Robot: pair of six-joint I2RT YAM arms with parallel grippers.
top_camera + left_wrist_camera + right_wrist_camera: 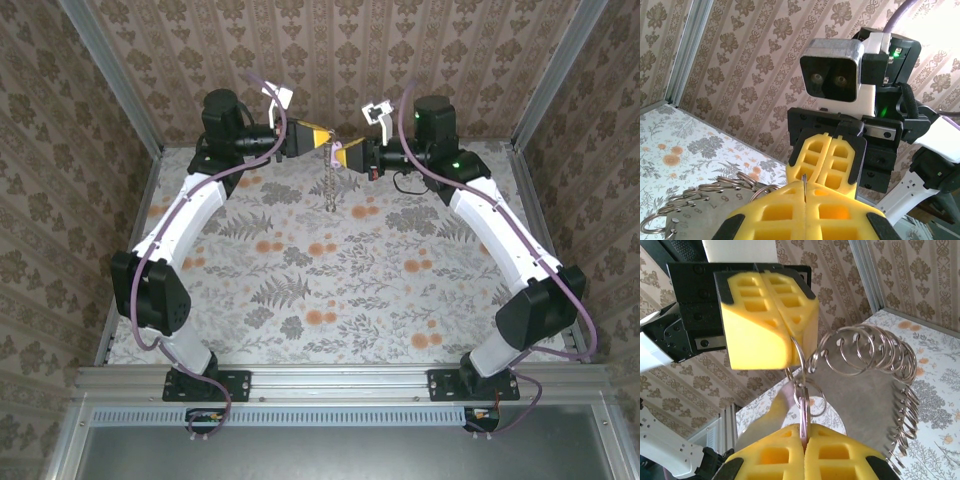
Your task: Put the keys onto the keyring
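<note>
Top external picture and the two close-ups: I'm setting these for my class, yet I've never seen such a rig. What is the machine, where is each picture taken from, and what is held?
These are two robot arms bolted at the near edge of a table with a flowered cloth. The overhead picture looks down from behind them: left arm on the left, right arm on the right. The other two pictures come from a camera on each wrist: its own yellow jaws sit at the bottom, the other arm's opposite. Both pairs of jaws are shut, the left pinching a ring of a flat metal plate edged with rings, the right a lilac key, in the air; the plate hangs down toward the cloth.
</note>
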